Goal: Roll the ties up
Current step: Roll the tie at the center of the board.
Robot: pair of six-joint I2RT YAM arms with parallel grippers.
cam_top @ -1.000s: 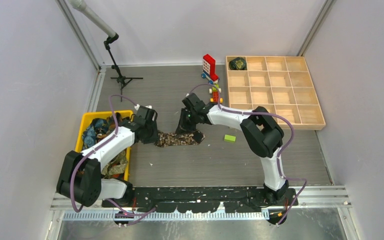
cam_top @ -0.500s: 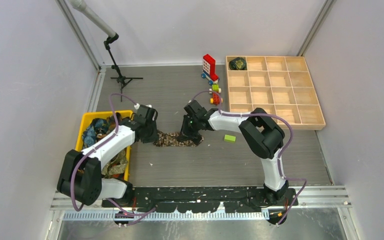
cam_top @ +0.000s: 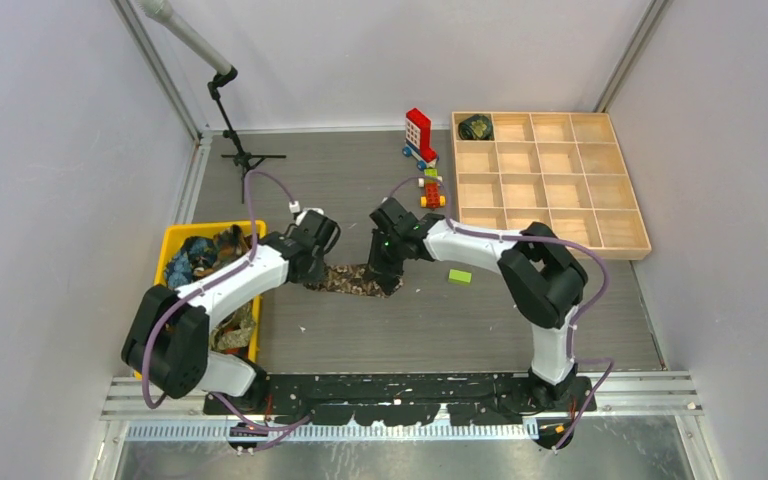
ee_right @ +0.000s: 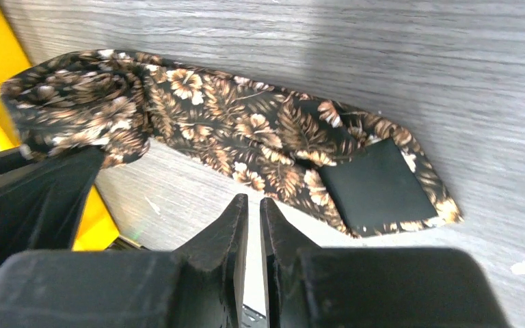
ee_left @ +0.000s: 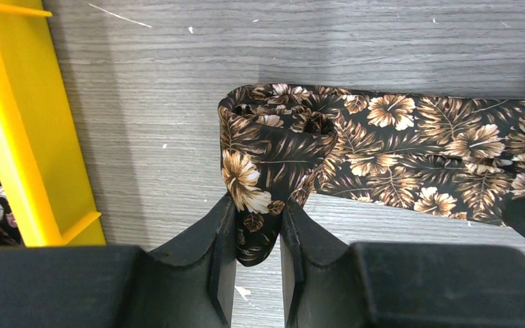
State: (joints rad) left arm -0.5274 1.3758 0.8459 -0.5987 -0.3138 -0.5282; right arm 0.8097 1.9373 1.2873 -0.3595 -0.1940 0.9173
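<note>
The left tool (ee_left: 258, 203) pinches the tie (ee_left: 410, 147) at its coiled end. Its two fingers are closed on a lobe of fabric at the near edge of the coil. The coil sits just ahead of the fingertips on the table (cam_top: 410, 320), near the yellow bin (cam_top: 195, 229).

From the coil, the rest of the tie runs flat across the table toward the right tool (ee_right: 253, 201). The fabric is black with brown and tan leaves and flowers. Its wide pointed end lies underside up, showing a black patch (ee_right: 376, 186).

The right tool's fingers are almost pressed together, with only a thin slit between them and nothing in it. It points down beside the tie's near edge, between the coil and the patch. From the wrist view it seems to be over bare table rather than on the fabric, but whether the tips touch down cannot be told.

From above, the tie is a short dark strip between the two tools, just right of the bin, which holds more ties (cam_top: 200, 262) in a heap. A green block (cam_top: 460, 276) lies to the right of the right tool, apart from the tie. At the far right is a wooden tray (cam_top: 540, 176) of compartments, with one rolled tie (cam_top: 476, 127) in its far left corner cell. Toy bricks (cam_top: 419, 133) stand just left of that corner.
</note>
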